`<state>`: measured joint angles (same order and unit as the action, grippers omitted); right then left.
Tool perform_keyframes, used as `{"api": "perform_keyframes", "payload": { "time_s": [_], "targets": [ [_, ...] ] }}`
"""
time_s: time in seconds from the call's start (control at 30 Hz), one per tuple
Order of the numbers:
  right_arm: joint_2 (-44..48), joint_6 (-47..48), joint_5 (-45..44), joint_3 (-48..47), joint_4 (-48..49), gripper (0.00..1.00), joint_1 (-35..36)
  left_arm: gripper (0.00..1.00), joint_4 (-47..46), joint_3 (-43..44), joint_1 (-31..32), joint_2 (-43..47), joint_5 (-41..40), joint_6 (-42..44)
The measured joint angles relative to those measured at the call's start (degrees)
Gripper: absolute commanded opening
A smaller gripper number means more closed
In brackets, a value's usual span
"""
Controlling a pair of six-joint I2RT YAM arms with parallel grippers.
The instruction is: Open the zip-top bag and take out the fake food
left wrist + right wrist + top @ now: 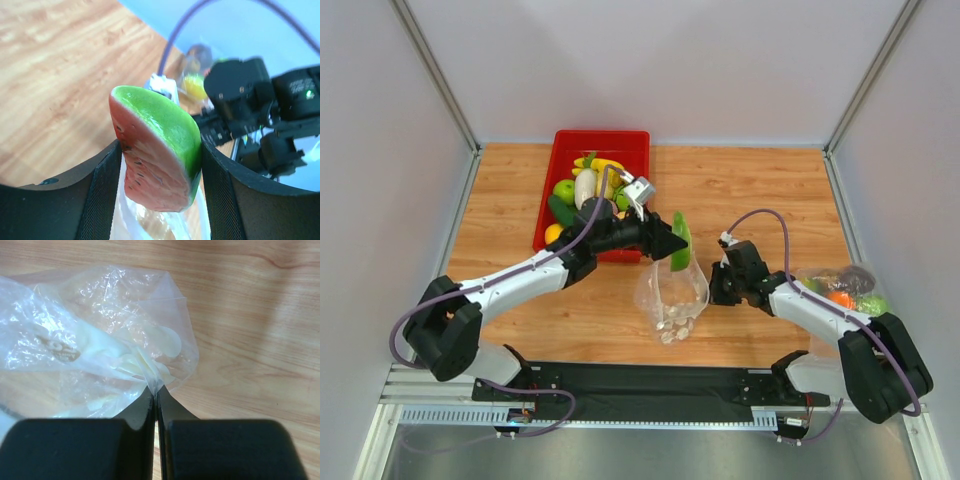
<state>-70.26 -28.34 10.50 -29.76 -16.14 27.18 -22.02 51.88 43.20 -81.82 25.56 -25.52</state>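
Observation:
The clear zip-top bag (pixel 672 297) with white round dots lies on the wooden table in the middle. My right gripper (pixel 714 288) is shut on the bag's right edge; in the right wrist view the plastic (pixel 100 340) is pinched between the closed jaws (pixel 155 390). My left gripper (pixel 672 243) is shut on a toy watermelon slice (pixel 681 241) and holds it just above the bag's far end. In the left wrist view the slice (pixel 160 150), green rind and red flesh, sits between both fingers over the bag (pixel 145 220). The cucumber (pixel 560 211) and long white vegetable (pixel 584 187) lie in the red tray.
A red tray (pixel 620 143) at the back left holds bananas, a green apple and other toy produce. A second plain clear bag (pixel 842 285) with orange, purple and green pieces lies at the right, by my right arm.

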Motion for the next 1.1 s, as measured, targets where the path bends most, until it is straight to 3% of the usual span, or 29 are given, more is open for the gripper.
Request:
{"api": "perform_keyframes", "payload": {
  "time_s": [0.3, 0.63, 0.67, 0.73, 0.77, 0.87, 0.97, 1.1],
  "targets": [
    [-0.98, 1.05, -1.05, -1.81, -1.22, 0.00, -0.76, 0.00, -1.42, 3.02, -10.64, 1.05, 3.58, -2.10],
    [-3.15, 3.69, -2.58, -8.57, -2.95, 0.02, -5.22, 0.00, 14.16, 21.99, -21.11, -2.12, -2.97, 2.14],
    [-3.10, 3.85, -2.91, -8.85, -3.28, 0.05, -5.35, 0.00, 15.43, 25.00, -21.68, -3.56, -4.33, 2.51],
    [-2.93, 4.24, -3.52, -9.22, -4.37, 0.27, -5.62, 0.00, 18.64, 30.91, -22.49, -7.19, -7.56, 3.17],
    [-2.73, 4.37, -3.74, -9.25, -4.79, 0.47, -5.66, 0.00, 20.04, 33.62, -22.82, -9.18, -8.92, 3.50],
    [-1.70, 4.57, -4.26, -9.25, -6.14, 0.78, -5.68, 0.00, 23.82, 41.11, -23.15, -16.26, -11.67, 3.78],
    [0.24, 4.96, -4.59, -9.27, -7.82, 0.88, -5.68, 0.00, 26.36, 47.63, -23.21, -24.65, -13.11, 3.23],
    [4.48, 5.16, -5.27, -9.27, -9.81, 0.90, -5.68, 0.00, 27.74, 51.93, -23.30, -33.05, -13.73, 1.01]
  ]
}}
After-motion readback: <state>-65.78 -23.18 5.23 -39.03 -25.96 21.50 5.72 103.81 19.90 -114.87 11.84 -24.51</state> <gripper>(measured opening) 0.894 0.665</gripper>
